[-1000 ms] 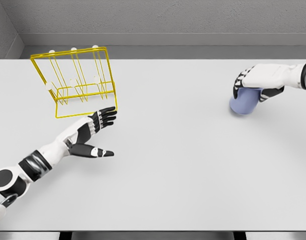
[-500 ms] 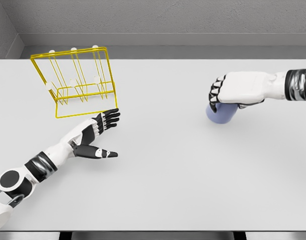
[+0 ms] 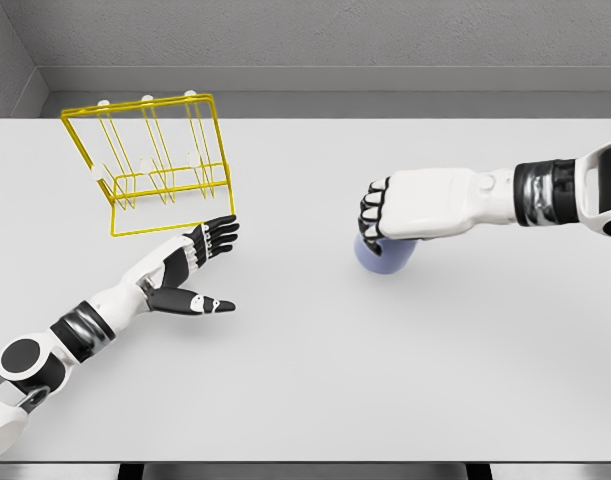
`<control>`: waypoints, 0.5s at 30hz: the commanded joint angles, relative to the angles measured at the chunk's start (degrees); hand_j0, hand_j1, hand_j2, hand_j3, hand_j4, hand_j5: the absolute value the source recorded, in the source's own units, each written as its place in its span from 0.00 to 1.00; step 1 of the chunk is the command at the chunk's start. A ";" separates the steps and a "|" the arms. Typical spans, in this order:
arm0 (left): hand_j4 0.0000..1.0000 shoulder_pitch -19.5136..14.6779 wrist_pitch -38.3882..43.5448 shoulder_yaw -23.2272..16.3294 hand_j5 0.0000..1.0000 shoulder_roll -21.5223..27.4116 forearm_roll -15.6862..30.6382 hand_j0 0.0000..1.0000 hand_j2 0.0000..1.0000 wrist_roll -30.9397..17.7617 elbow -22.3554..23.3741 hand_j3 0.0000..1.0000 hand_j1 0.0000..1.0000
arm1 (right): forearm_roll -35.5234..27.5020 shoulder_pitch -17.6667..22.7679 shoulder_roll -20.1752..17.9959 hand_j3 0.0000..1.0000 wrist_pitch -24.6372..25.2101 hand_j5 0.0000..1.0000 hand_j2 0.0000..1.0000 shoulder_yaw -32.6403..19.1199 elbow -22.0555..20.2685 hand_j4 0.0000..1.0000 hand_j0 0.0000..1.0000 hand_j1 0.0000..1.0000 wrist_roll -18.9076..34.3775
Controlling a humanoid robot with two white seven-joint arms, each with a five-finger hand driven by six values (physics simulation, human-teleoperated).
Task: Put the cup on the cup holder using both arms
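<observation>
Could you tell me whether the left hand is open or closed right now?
Open: the left hand has fingers extended and thumb spread, holding nothing.

Layout: rack far left, cup mid-right, my left hand in front of the rack, my right on the cup.

The cup holder stands on the table at the far left. My left hand lies just in front of its near right corner, fingers spread. The cup sits right of centre, well apart from the rack, under my right hand, which grips it from above.
</observation>
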 commanded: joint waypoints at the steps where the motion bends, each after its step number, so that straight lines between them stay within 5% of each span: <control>1: 1.00 0.00 0.00 -0.09 1.00 0.02 0.15 1.00 1.00 -0.01 0.14 1.00 1.00 | -0.18 0.00 1.01 0.46 0.17 0.46 0.46 -0.03 -0.12 0.46 0.46 0.46 -0.05; 15: 1.00 -0.53 0.00 -0.27 1.00 0.02 0.15 1.00 1.00 -0.01 0.31 1.00 1.00 | 3.34 -0.09 8.92 0.46 0.17 0.46 0.46 3.83 0.50 0.46 0.46 0.46 -0.05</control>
